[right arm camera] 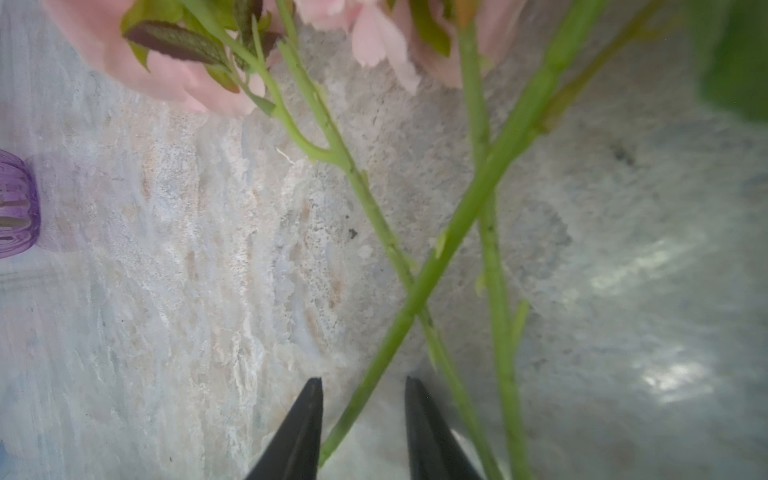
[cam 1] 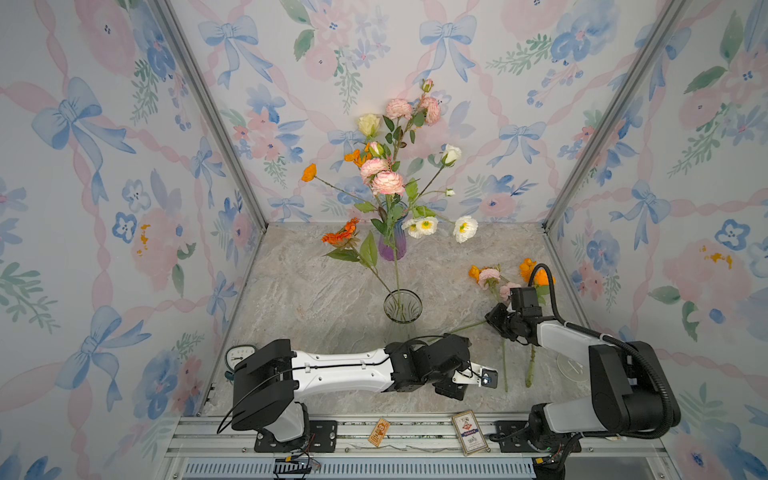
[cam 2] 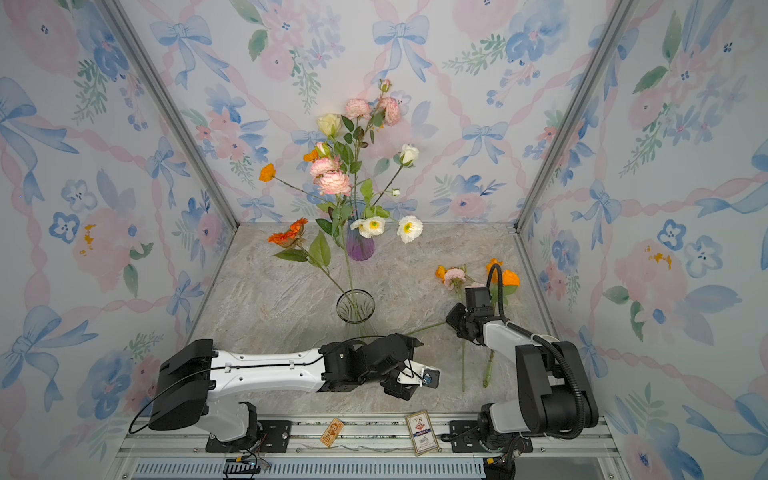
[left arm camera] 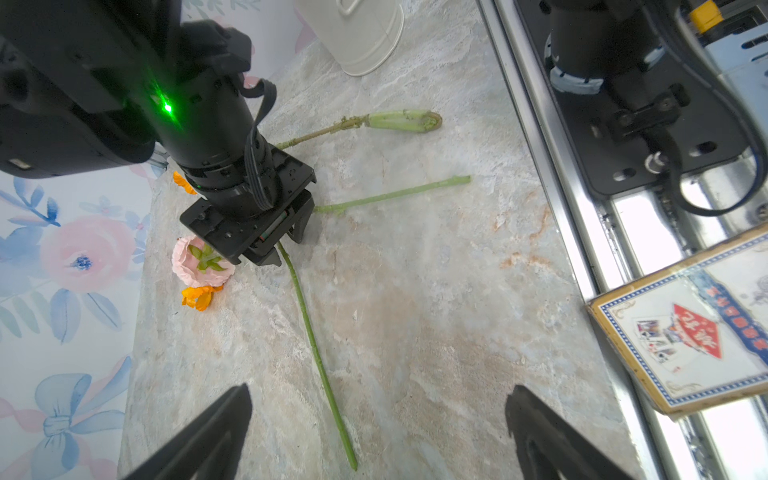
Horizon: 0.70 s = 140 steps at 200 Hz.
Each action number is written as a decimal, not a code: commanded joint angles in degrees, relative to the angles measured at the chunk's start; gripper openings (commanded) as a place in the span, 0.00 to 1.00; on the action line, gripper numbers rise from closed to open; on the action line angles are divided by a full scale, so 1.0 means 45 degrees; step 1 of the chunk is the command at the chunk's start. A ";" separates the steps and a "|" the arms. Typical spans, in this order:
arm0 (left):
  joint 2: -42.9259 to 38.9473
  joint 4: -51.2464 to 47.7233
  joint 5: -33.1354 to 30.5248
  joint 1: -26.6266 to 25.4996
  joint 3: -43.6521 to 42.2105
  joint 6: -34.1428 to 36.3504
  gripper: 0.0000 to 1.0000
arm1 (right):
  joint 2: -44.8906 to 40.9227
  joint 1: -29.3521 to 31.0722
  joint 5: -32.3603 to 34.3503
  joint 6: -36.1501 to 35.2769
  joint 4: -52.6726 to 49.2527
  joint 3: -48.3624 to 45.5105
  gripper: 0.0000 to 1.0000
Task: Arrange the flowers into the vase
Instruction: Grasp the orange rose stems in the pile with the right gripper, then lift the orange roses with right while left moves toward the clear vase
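Observation:
A clear glass vase (cam 1: 419, 308) (cam 2: 372, 306) stands mid-table with several flowers (cam 1: 386, 183) (cam 2: 334, 183) rising from it. Loose flowers lie at the right: pink roses (cam 1: 488, 276) (cam 2: 454, 276) and orange poppies (cam 1: 537, 275) (cam 2: 509, 277). Their stems cross under my right gripper (cam 1: 495, 320) (cam 2: 455, 318) (left arm camera: 286, 247) (right arm camera: 361, 380). Its jaws point down, narrowed around one green stem (right arm camera: 449, 241) with a gap still showing. My left gripper (cam 1: 467, 365) (cam 2: 412, 365) (left arm camera: 379, 388) hangs wide open and empty over that long stem's end (left arm camera: 332, 399).
A purple vase (cam 1: 390, 249) (cam 2: 360, 249) (right arm camera: 16, 208) stands behind the clear one. Two more stems (cam 1: 505, 365) (cam 1: 531, 365) lie near the right arm. A card box (cam 1: 469, 432) and small card (cam 1: 379, 432) rest on the front rail; a clock (cam 1: 239, 357) stands left.

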 commanded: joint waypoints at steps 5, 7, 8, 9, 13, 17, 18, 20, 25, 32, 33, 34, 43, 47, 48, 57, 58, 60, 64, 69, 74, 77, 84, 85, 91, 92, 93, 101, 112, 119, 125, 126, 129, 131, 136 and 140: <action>-0.0261 -0.0056 0.0052 -0.0139 -0.0190 0.0087 0.98 | 0.0675 -0.0128 -0.0218 0.0086 0.0502 0.0474 0.29; -0.0261 -0.0058 0.0034 -0.0139 -0.0193 0.0098 0.98 | 0.0717 -0.0131 -0.0235 0.0078 0.0534 0.0478 0.28; -0.0265 -0.0058 0.0031 -0.0140 -0.0197 0.0100 0.98 | 0.0741 -0.0132 -0.0257 0.0087 0.0556 0.0482 0.28; -0.0267 -0.0048 0.0029 -0.0140 -0.0199 0.0101 0.98 | 0.0762 -0.0132 -0.0268 0.0091 0.0567 0.0484 0.28; -0.0251 -0.0058 0.0033 -0.0140 -0.0196 0.0102 0.98 | 0.0842 -0.0133 -0.0303 0.0100 0.0655 0.0504 0.26; -0.0249 -0.0048 0.0016 -0.0130 -0.0186 0.0102 0.98 | 0.0920 -0.0133 -0.0354 0.0113 0.0730 0.0538 0.24; -0.0259 -0.0053 0.0012 -0.0135 -0.0183 0.0102 0.98 | 0.0930 -0.0133 -0.0366 0.0114 0.0752 0.0541 0.24; -0.0256 -0.0057 0.0009 -0.0153 -0.0196 0.0092 0.98 | 0.0962 -0.0123 -0.0389 0.0115 0.0782 0.0539 0.23; -0.0249 -0.0058 -0.0010 -0.0159 -0.0200 0.0119 0.98 | 0.1025 -0.0132 -0.0436 0.0115 0.0841 0.0549 0.21; -0.0241 -0.0058 0.0001 -0.0159 -0.0206 0.0122 0.98 | 0.1085 -0.0132 -0.0489 0.0115 0.0938 0.0563 0.18; -0.0245 -0.0058 0.0005 -0.0159 -0.0213 0.0122 0.98 | 0.1090 -0.0132 -0.0502 0.0115 0.0953 0.0573 0.18; -0.0237 -0.0048 -0.0003 -0.0159 -0.0216 0.0122 0.98 | 0.1093 -0.0133 -0.0508 0.0115 0.0970 0.0569 0.18; -0.0230 -0.0048 -0.0011 -0.0159 -0.0220 0.0132 0.98 | 0.1081 -0.0128 -0.0552 0.0097 0.1013 0.0574 0.13; -0.0248 -0.0055 -0.0014 -0.0159 -0.0203 0.0129 0.98 | 0.1048 -0.0135 -0.0553 0.0067 0.1005 0.0555 0.11; -0.0248 -0.0057 -0.0013 -0.0159 -0.0202 0.0125 0.98 | 0.1042 -0.0134 -0.0563 0.0072 0.1006 0.0550 0.10; -0.0250 -0.0058 -0.0004 -0.0159 -0.0203 0.0122 0.98 | 0.0882 -0.0124 -0.0546 0.0022 0.0935 0.0544 0.06; -0.0249 -0.0058 -0.0008 -0.0159 -0.0212 0.0131 0.98 | 0.0852 -0.0128 -0.0549 0.0010 0.0922 0.0535 0.05; -0.0268 -0.0058 -0.0025 -0.0159 -0.0208 0.0134 0.98 | 0.0806 -0.0132 -0.0537 0.0006 0.0913 0.0542 0.05; -0.0283 -0.0058 -0.0014 -0.0159 -0.0206 0.0127 0.98 | 0.0693 -0.0133 -0.0524 -0.0026 0.0886 0.0528 0.04; -0.0305 -0.0053 -0.0011 -0.0159 -0.0217 0.0127 0.98 | 0.0527 -0.0124 -0.0478 -0.0058 0.0805 0.0538 0.04; -0.0316 -0.0055 -0.0011 -0.0159 -0.0211 0.0130 0.98 | 0.0339 -0.0114 -0.0438 -0.0106 0.0731 0.0511 0.02; -0.0340 -0.0058 -0.0011 -0.0159 -0.0209 0.0123 0.98 | 0.0232 -0.0113 -0.0436 -0.0135 0.0702 0.0530 0.01; -0.0391 -0.0056 -0.0011 -0.0157 -0.0217 0.0151 0.98 | -0.0086 -0.0109 -0.0420 -0.0221 0.0599 0.0544 0.00; -0.0388 -0.0047 -0.0021 -0.0158 -0.0219 0.0156 0.98 | -0.0130 -0.0102 -0.0428 -0.0229 0.0579 0.0544 0.00; -0.0458 -0.0057 -0.0064 -0.0157 -0.0222 0.0179 0.98 | -0.0469 -0.0085 -0.0407 -0.0296 0.0497 0.0548 0.00; -0.0480 -0.0058 -0.0067 -0.0148 -0.0221 0.0190 0.98 | -0.0526 -0.0089 -0.0402 -0.0296 0.0479 0.0556 0.00; -0.0492 -0.0058 -0.0078 -0.0144 -0.0221 0.0195 0.98 | -0.0574 -0.0082 -0.0399 -0.0315 0.0470 0.0560 0.00; -0.0640 -0.0048 -0.0159 -0.0125 -0.0273 0.0271 0.98 | -0.1088 -0.0058 -0.0392 -0.0416 0.0355 0.0565 0.00; -0.0913 -0.0055 -0.0247 -0.0063 -0.0284 0.0304 0.98 | -0.1955 0.0016 -0.0265 -0.0596 0.0172 0.0591 0.00; -0.1128 -0.0056 -0.0261 0.0020 -0.0281 0.0302 0.98 | -0.2580 0.0098 -0.0057 -0.0693 -0.0039 0.0632 0.00; -0.1350 -0.0058 -0.0237 0.0081 -0.0278 0.0318 0.98 | -0.3102 0.0178 0.0138 -0.0833 -0.0215 0.0698 0.00; -0.1395 -0.0058 -0.0232 0.0088 -0.0288 0.0327 0.98 | -0.3210 0.0199 0.0183 -0.0857 -0.0248 0.0699 0.00; -0.1522 -0.0056 -0.0227 0.0121 -0.0299 0.0347 0.98 | -0.3471 0.0241 0.0291 -0.0937 -0.0368 0.0727 0.00; -0.1588 -0.0058 -0.0222 0.0140 -0.0313 0.0359 0.98 | -0.3683 0.0273 0.0386 -0.0993 -0.0415 0.0746 0.00; -0.1837 -0.0043 -0.0211 0.0204 -0.0359 0.0419 0.98 | -0.4150 0.0365 0.0578 -0.1159 -0.0563 0.0793 0.00; -0.2013 -0.0045 -0.0218 0.0238 -0.0372 0.0470 0.98 | -0.4521 0.0422 0.0707 -0.1295 -0.0686 0.0831 0.00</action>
